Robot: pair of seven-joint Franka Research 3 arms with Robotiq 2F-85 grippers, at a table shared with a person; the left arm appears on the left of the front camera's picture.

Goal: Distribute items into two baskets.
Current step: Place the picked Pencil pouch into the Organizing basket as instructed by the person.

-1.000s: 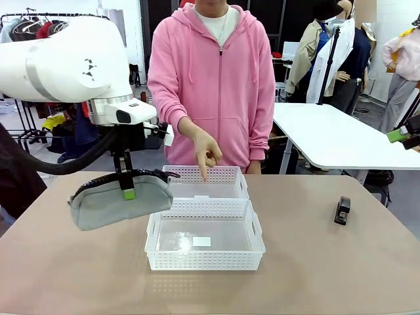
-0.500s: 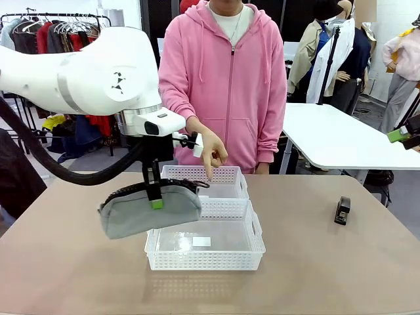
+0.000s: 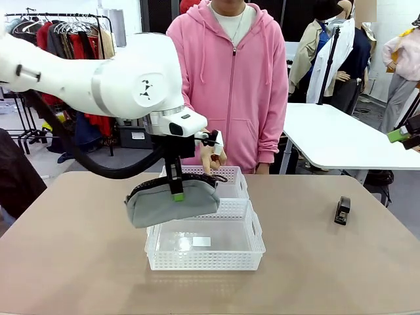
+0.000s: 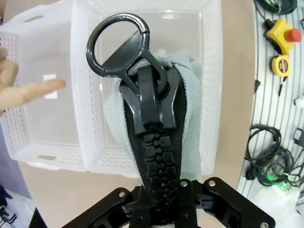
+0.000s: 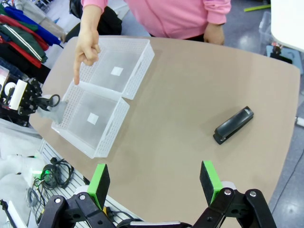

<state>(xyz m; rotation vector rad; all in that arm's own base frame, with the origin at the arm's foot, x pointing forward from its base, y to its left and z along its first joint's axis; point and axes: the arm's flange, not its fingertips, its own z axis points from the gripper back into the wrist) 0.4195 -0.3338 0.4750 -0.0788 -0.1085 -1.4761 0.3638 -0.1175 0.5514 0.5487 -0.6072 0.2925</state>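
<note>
Grey pouch (image 3: 172, 202) hangs in the air at centre-left of the front view, zipper edge up and body sagging below my grip, clear of the table (image 3: 315, 262). My left gripper (image 3: 176, 190) is clamped on the pouch's black zipper line from above; in the left wrist view the zipper teeth run up between my fingers at bottom centre (image 4: 164, 187), with the ring pull at the top of the frame and grey fabric (image 4: 190, 118) spread on either side. Seen from the front, the pouch overlaps the back left rim of the nearer basket (image 3: 205, 259); from the wrist it sits above that basket's floor. The farther basket (image 3: 203, 172) stands directly behind the first, long walls touching. The person's hand (image 3: 211, 156) hangs above the farther basket with the index finger pointing down; in the right wrist view the hand (image 5: 88, 45) is at upper left, fingertip close to where the two baskets meet. The black stapler (image 3: 342, 210) lies on the table at right of the front view, well apart from both baskets, and at centre-right in the right wrist view (image 5: 232, 125). My right gripper (image 5: 154, 183) has its jaws spread wide with nothing between the green pads, high above the table's bare part.
</note>
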